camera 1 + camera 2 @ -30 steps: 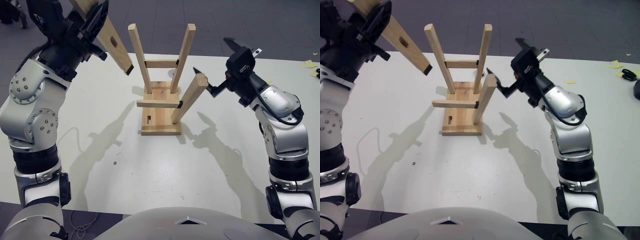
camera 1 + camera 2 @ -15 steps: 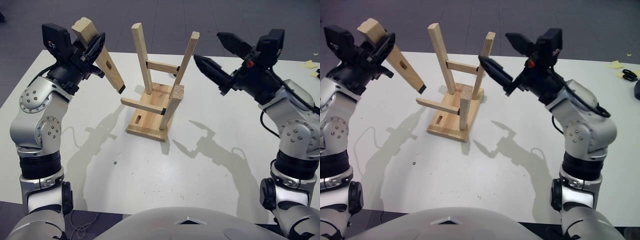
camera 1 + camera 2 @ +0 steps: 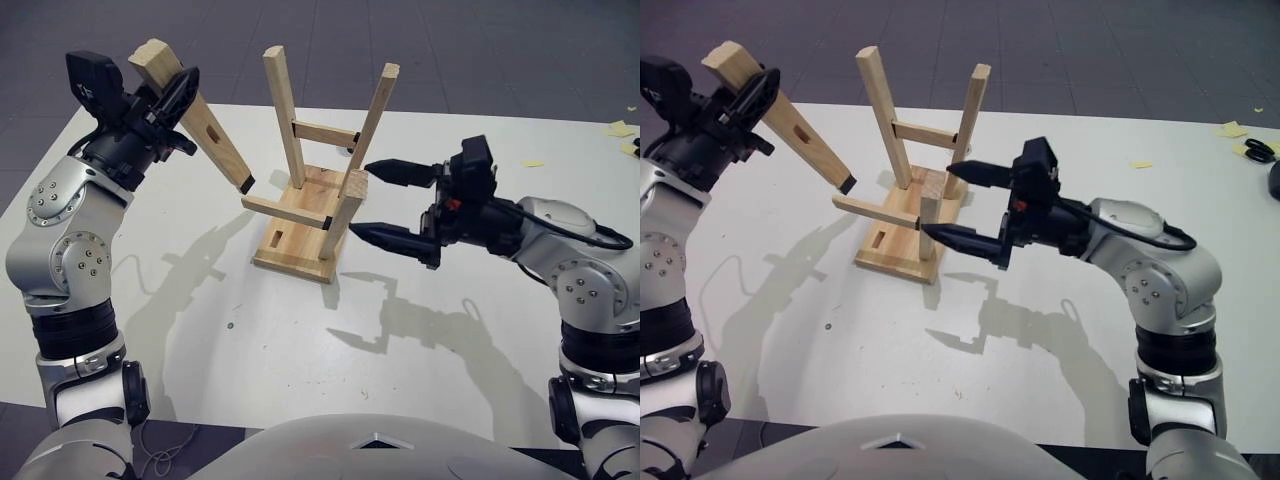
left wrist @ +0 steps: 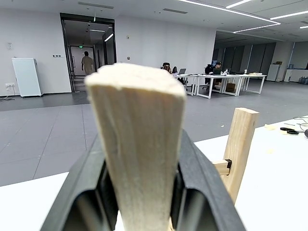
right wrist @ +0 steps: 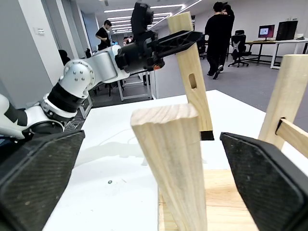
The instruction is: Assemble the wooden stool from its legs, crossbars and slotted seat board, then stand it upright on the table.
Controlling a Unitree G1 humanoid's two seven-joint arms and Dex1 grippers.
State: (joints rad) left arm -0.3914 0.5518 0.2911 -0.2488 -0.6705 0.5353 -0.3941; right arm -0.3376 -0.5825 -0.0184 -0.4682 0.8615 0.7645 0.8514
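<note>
Left gripper (image 3: 168, 98) is clamped on a loose leg (image 3: 218, 140), held up in the air over the far left corner of the worktop (image 3: 470, 380) and slanting down toward the stool; right gripper (image 3: 362, 198) is spread wide, its two fingers standing either side of the nearest upright leg (image 3: 343, 225) without touching it, so it grasps nothing.

By my reading the assembly is well past halfway; the seat board (image 3: 300, 252) lies flat, underside up, near the middle of the far edge of the worktop; three legs stand in it, the near one plus a far-left leg (image 3: 281, 115) and a far-right leg (image 3: 376, 112); one crossbar (image 3: 323, 132) joins the two far legs; a second crossbar (image 3: 285, 209) runs out from the near leg toward the left edge with its free end in the air; an empty slot (image 3: 275, 238) shows in the board's near left corner.

What appears left: seat the held leg into that slot and onto the free crossbar end, fit any crossbars not yet in, then turn the stool over onto its feet.

Count: four legs, three fitted and one held; two crossbars clearly seen, though whether more sit behind the right-hand legs I cannot tell; one seat board.
</note>
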